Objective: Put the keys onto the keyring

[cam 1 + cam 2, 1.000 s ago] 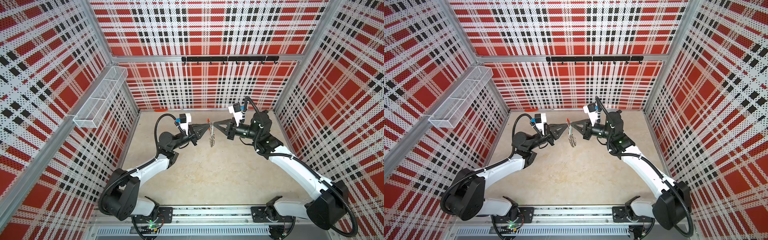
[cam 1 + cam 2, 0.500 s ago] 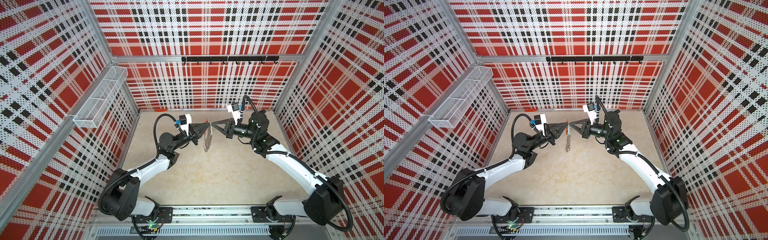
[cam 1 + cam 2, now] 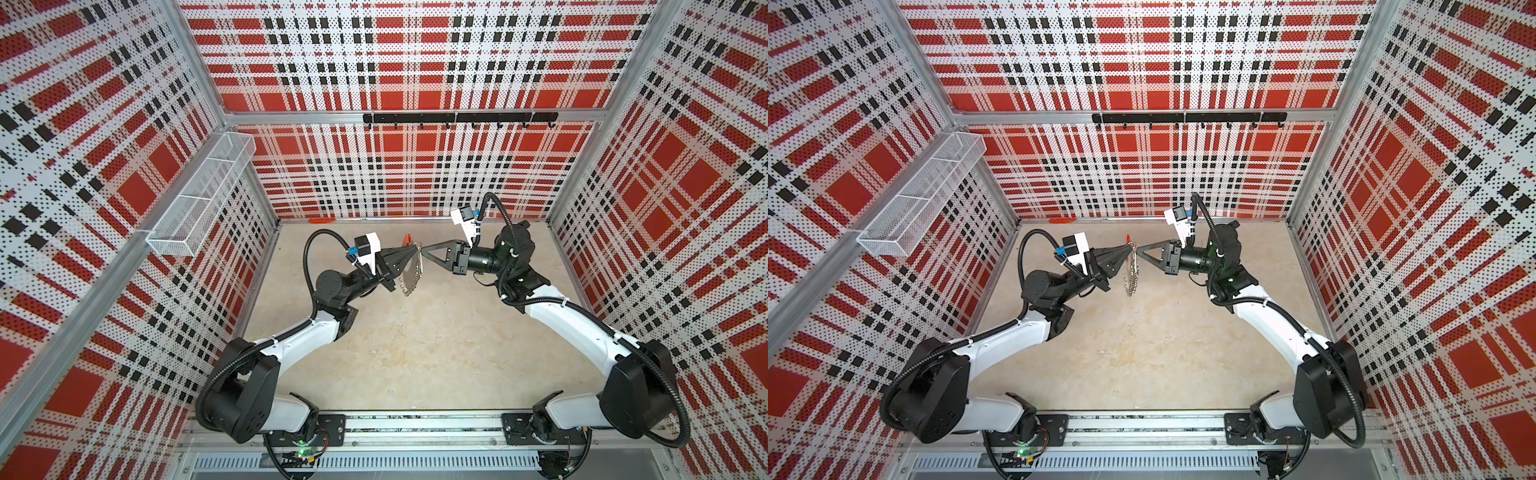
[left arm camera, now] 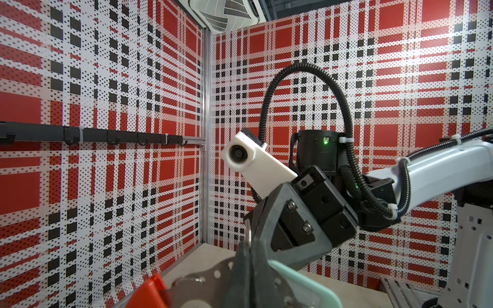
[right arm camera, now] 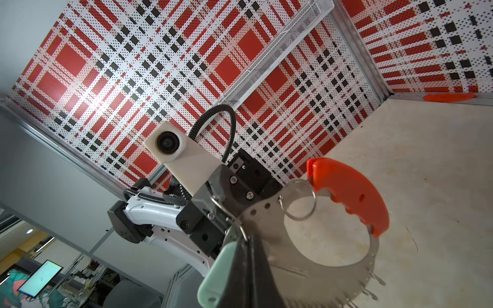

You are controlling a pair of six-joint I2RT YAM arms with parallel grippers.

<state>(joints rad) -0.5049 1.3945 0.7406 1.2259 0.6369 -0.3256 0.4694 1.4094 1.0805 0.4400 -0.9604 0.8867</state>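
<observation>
The keyring [image 3: 414, 269] is now hanging with its lower end swung toward the left arm and more of its flat face showing, where a second ago it was hanging almost edge-on, and the right arm is reaching slightly further across. Both arms are meeting in mid-air over the back of the tabletop [image 3: 415, 353], and the hoop is dangling well clear of it from the spot where their tips are almost touching. The left end effector [image 3: 414, 249] is closed and seems to be clamping the hoop's top rim, near the red plastic section [image 5: 349, 194]. The right end effector [image 3: 427, 250] is closed too, with the teal tag [image 5: 217, 277] lying against the side of its fingers, so it is probably pinching the key (the small metal blade is hidden, so the exact grip is unclear). Nothing is showing the key threaded yet. The hoop is being gripped at one point only and is free to pivot, so a sideways nudge from the right arm could set it swinging and carry the nearest wire loop [image 5: 300, 202] away from the key. With the tips working this close, a small overshoot could knock them together, twist the thin rim out of the left grip and drop the hoop. Snagging a neighbouring loop could also lever the key loose.
</observation>
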